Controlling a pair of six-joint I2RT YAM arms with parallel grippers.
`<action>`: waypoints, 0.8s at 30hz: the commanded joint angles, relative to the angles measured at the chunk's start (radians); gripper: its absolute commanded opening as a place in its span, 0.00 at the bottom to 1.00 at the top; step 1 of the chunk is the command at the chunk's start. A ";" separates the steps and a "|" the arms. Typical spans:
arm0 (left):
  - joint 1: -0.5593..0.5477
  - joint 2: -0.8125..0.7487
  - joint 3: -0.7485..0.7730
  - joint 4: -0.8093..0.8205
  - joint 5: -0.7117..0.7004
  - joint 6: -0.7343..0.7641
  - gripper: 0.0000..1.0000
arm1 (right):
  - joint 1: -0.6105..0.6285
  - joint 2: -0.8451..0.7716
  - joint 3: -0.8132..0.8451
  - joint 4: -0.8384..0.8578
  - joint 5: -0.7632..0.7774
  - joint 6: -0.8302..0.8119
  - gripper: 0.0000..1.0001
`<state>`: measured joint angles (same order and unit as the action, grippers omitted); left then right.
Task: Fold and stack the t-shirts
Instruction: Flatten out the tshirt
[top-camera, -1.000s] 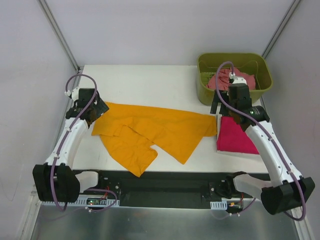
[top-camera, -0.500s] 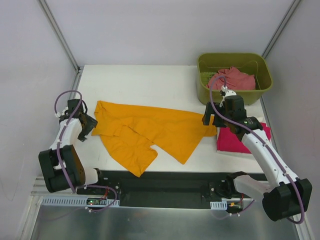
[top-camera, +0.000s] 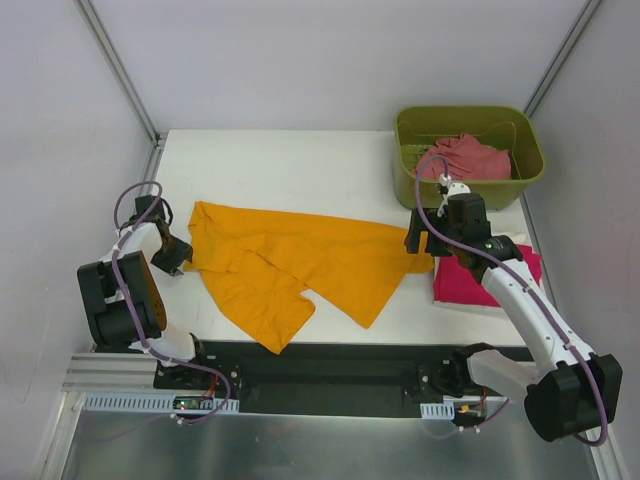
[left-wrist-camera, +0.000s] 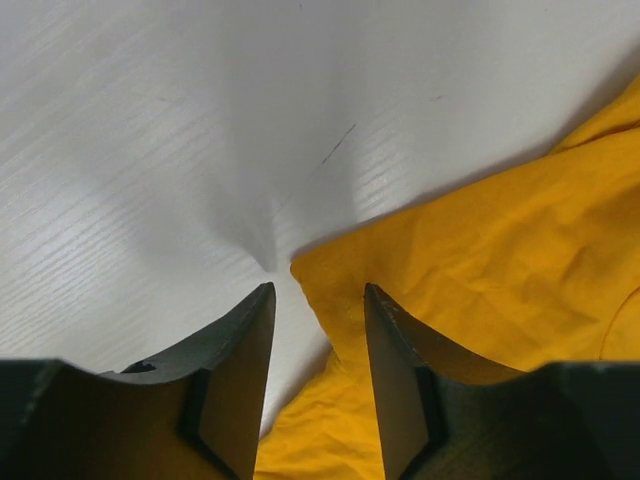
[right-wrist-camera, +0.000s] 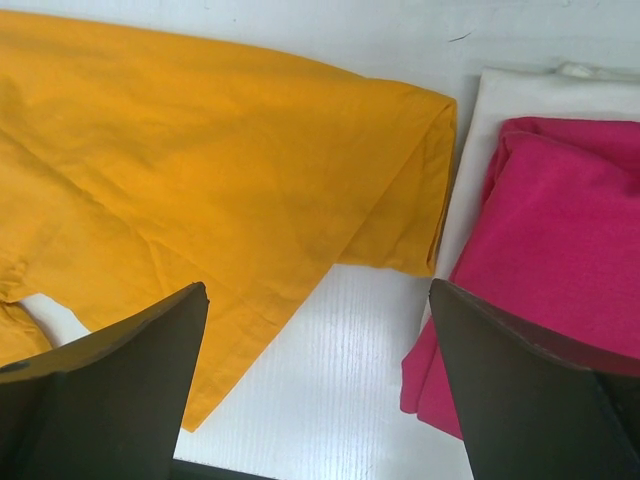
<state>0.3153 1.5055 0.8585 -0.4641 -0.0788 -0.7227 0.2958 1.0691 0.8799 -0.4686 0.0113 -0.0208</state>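
The orange-yellow t-shirt (top-camera: 310, 255) lies spread and rumpled across the middle of the table. My left gripper (top-camera: 178, 250) is low at its left corner. In the left wrist view the narrowed jaws (left-wrist-camera: 318, 300) straddle the cloth's corner (left-wrist-camera: 480, 260), with a gap still showing beside the left finger. A folded magenta t-shirt (top-camera: 470, 280) lies at the right. My right gripper (top-camera: 418, 240) hovers wide open over the orange shirt's right end. A salmon-pink t-shirt (top-camera: 470, 155) lies bunched in the bin.
The olive-green bin (top-camera: 405, 185) stands at the back right corner, just beyond my right gripper. A white layer (right-wrist-camera: 490, 120) shows under the magenta shirt's edge. Grey walls close in the table on the left, back and right.
My left gripper has drawn back and down to the orange shirt's left corner, its jaws narrowing. My right gripper has come away from the bin toward the shirt's right edge.
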 joint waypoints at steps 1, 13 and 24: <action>0.004 0.050 0.034 0.008 -0.004 -0.014 0.38 | -0.006 -0.028 -0.002 0.018 0.038 -0.021 0.97; 0.002 0.139 0.019 0.070 0.077 -0.001 0.00 | -0.007 0.002 0.016 0.001 0.041 -0.027 0.97; 0.004 -0.160 -0.033 0.091 0.077 0.019 0.00 | 0.115 0.002 0.025 -0.051 -0.045 -0.042 0.97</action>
<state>0.3157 1.5085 0.8459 -0.3977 -0.0235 -0.7074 0.3164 1.0729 0.8799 -0.4755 -0.0128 -0.0509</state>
